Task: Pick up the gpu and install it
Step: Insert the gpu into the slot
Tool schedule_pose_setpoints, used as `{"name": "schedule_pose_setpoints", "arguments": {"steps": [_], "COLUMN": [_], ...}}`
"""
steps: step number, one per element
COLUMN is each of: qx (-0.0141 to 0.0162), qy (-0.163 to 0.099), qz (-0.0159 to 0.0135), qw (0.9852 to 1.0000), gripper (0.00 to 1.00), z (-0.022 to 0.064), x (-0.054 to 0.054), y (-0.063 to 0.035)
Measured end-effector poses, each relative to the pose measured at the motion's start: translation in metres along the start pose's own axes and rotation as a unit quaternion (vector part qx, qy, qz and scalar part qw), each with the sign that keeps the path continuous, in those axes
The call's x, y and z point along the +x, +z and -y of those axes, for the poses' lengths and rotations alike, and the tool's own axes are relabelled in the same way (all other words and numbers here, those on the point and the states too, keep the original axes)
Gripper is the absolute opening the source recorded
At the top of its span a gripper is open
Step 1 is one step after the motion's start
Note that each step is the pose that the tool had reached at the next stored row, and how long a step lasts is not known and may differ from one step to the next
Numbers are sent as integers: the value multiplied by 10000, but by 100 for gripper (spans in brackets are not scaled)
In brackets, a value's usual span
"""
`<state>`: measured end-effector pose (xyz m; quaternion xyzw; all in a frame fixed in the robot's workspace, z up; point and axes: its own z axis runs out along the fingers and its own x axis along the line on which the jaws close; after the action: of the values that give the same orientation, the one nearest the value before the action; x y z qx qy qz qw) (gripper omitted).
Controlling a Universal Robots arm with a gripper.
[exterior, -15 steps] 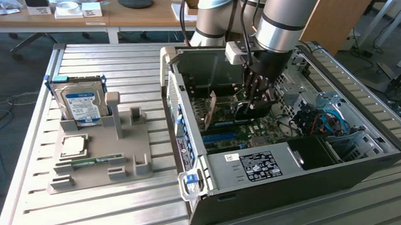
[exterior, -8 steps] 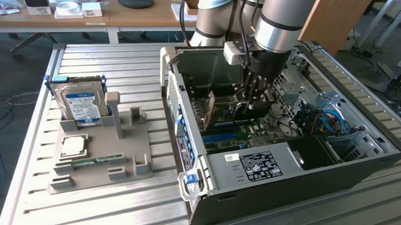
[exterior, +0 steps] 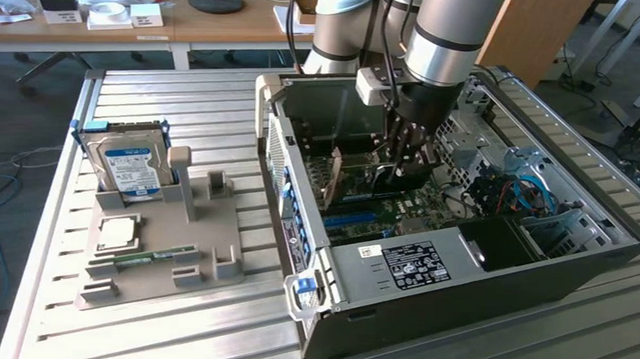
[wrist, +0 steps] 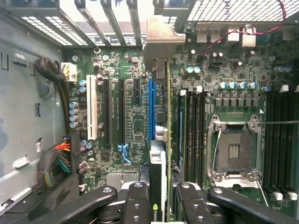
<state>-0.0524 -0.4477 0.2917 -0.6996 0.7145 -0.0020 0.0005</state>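
1. Green swirl emblem, with "nvidia" lettering: we find it on the flat green gpu card with black cooler (wrist: 158, 163), between the fingers of the gripper (wrist: 161, 193).
2. Black-and-white label on the grey metal power-supply box (exterior: 413, 265), near the gripper: we cannot read its print.

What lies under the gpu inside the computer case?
The green motherboard, with a blue slot beside the card's edge. The gpu, gripped by the tool, hides whatever sits directly beneath it.

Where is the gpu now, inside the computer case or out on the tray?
Inside the case: the gpu stands on edge between the jaws, over the motherboard. Whether it is seated in a slot, cannot tell.
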Motion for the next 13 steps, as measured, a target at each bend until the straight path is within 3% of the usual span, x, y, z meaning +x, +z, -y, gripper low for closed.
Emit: {"name": "schedule_pose_setpoints", "arguments": {"steps": [9, 12, 13], "qx": [0, -1, -1], "qy": [0, 1, 1], "qz": [13, 63, 67], "qw": [10000, 10000, 10000], "gripper": [27, 27, 27], "z": [-3, -4, -4], "x": [0, 1, 1], "y": [2, 6, 6]}}
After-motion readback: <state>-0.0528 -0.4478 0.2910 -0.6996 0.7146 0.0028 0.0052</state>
